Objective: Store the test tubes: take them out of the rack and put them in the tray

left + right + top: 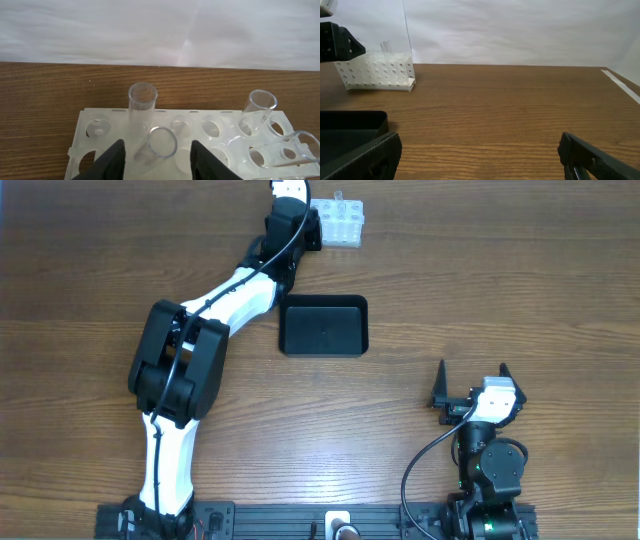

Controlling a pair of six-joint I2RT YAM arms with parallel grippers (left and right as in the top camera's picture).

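Since the left gripper (157,152) hangs spread astride a tube (162,143) leaning toward it in the rack (82,135), we rule out the far, spread right gripper (472,376).

Open table (520,280) right of tray (323,326) and rack (340,225); free passage from near right. Left approach to rack blocked by left arm (180,370), slanted from near left. Tray just near of rack. Above rack: upright tube (142,105) and tilted tubes (259,112), narrow gaps.
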